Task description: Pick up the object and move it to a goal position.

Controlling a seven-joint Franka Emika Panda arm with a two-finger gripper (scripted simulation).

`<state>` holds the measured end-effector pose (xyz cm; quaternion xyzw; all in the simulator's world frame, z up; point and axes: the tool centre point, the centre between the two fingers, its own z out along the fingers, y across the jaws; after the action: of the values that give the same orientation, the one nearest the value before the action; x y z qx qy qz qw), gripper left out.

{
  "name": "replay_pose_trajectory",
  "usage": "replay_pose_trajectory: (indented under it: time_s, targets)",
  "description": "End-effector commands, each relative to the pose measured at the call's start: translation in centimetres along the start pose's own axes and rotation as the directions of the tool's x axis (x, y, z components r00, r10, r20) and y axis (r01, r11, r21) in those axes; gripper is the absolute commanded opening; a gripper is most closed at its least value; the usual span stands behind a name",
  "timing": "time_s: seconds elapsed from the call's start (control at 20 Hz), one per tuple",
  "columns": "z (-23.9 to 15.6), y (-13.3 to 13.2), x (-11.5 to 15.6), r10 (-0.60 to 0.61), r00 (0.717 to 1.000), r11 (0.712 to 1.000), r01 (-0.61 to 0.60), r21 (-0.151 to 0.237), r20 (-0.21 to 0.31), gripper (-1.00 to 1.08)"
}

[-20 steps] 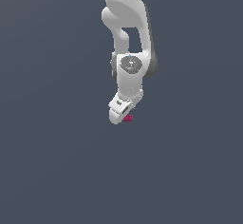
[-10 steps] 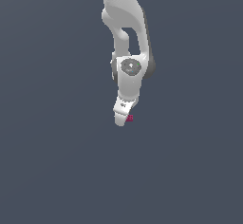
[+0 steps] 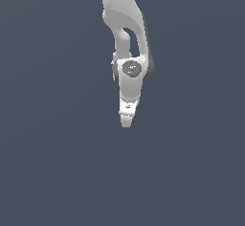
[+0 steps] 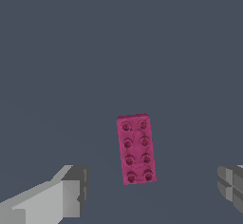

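**A:** As the arm came lower over the last second, what changed around the tool (image 3: 127, 121)?

**B:** In the exterior view the tool sat further down the frame than it had a second before, just below centre. Earlier a small patch of magenta showed just right of the fingertips; at this moment only a thin red sliver of the block (image 3: 133, 120) peeked out at the tool's edge on the exterior view's right. The tool had closed in over the block and hidden most of it from that camera.

**A:** And was the tool holding anything?

**B:** No. In the wrist view the block (image 4: 136, 149) lay flat on the grey counter (image 4: 71, 52), studs up, with its long axis running roughly up and down the frame. One finger (image 4: 52, 197) stood in the lower left of the frame and the other (image 4: 231, 182) at the lower right edge, both well apart from the block. So the jaws stood wide, with nothing between the pads yet.

**A:** Where did that leave the task?

**B:** I judged it as the end of the approach, before any grasp. The block sat between the two fingers, somewhat nearer the left one in the wrist picture, and its long sides faced the pads, which looked favourable for closing. What remained, to my mind, was a little more descent, then the squeeze, the lift, and the carry. No goal marker showed in either view, so I could not say where that carry would end.
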<state>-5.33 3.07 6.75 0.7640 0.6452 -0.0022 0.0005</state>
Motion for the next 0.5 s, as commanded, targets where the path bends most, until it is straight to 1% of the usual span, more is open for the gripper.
replay_pose_trajectory:
  time_s: [0.0, 0.25, 0.45]
  targets:
    - [0.21, -0.18, 0.04, -0.043, 0.999, 0.999, 0.043, -0.001, -0.002, 1.0]
    - [0.47, -0.41, 0.08, -0.091, 0.996, 0.996, 0.091, -0.002, -0.003, 1.0]
    - [0.54, -0.47, 0.08, -0.103, 0.995, 0.995, 0.103, -0.002, -0.004, 1.0]
